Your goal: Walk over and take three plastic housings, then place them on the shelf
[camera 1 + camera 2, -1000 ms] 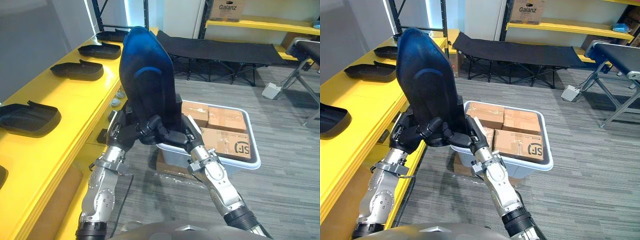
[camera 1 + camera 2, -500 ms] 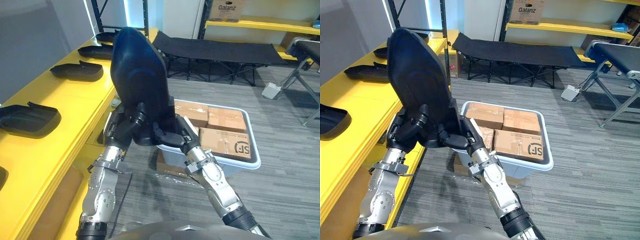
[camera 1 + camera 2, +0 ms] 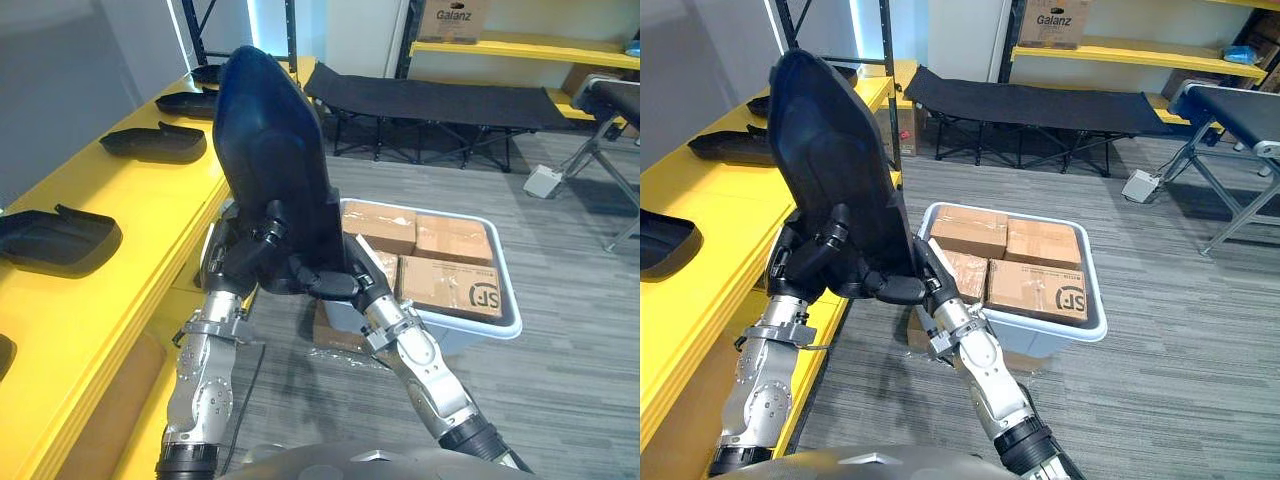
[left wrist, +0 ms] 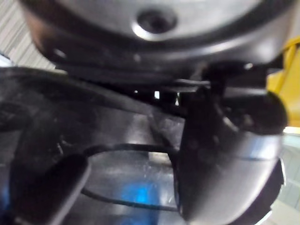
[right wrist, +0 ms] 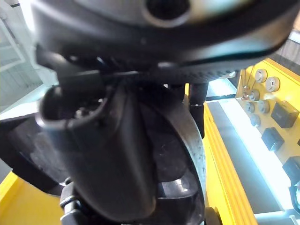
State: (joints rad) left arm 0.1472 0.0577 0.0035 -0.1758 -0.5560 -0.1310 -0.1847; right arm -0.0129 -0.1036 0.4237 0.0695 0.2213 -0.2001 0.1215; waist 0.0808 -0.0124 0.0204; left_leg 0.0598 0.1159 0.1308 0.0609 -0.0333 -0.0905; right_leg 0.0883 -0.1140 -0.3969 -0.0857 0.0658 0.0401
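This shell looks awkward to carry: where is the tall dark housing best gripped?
Probably at its lower edge, one hand from each side, as the left hand and right hand curl there now: the housing stands upright, its upper part too broad to clasp.

The long yellow shelf [image 3: 150,205] runs along the left wall, its top flat and glossy. Black plastic shells lie on it in a row, each well apart from the next: the nearest housing [image 3: 55,235], the second housing [image 3: 155,142], the third housing [image 3: 198,102] and the farthest housing [image 3: 215,72] by the rack upright. Beside the shelf, the grey striped floor [image 3: 570,390] carries a white bin [image 3: 480,328] resting on a flat package [image 3: 335,338], a black folding cot [image 3: 430,100] and a small white box [image 3: 545,181].
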